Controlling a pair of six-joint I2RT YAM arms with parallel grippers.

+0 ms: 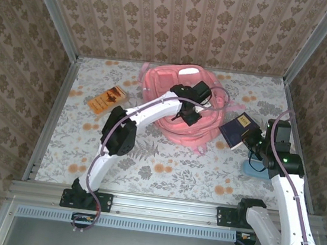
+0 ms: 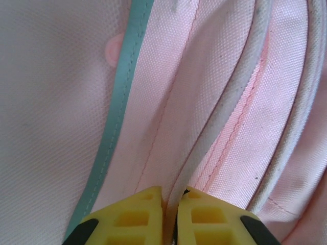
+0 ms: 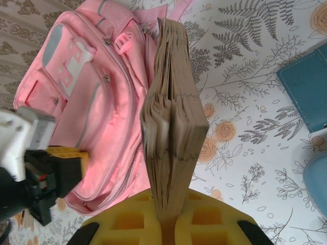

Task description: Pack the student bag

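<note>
The student bag (image 1: 169, 81), a salmon-pink backpack with white patches, lies at the back centre of the table. My left gripper (image 1: 189, 116) reaches onto its right side. In the left wrist view the yellow fingers (image 2: 138, 214) are shut on a pale piped edge of the bag's (image 2: 61, 102) fabric. My right gripper (image 1: 255, 143) holds a dark blue book (image 1: 238, 129) just right of the bag. From the right wrist the book (image 3: 171, 117) stands on edge between the yellow pads (image 3: 122, 219), pages toward the camera, with the bag (image 3: 87, 97) behind it on the left.
An orange-brown book (image 1: 106, 99) lies at the left of the floral table. A teal case (image 3: 306, 87) and a pale blue object (image 3: 318, 184) sit on the right, near my right arm. Patterned walls close in three sides.
</note>
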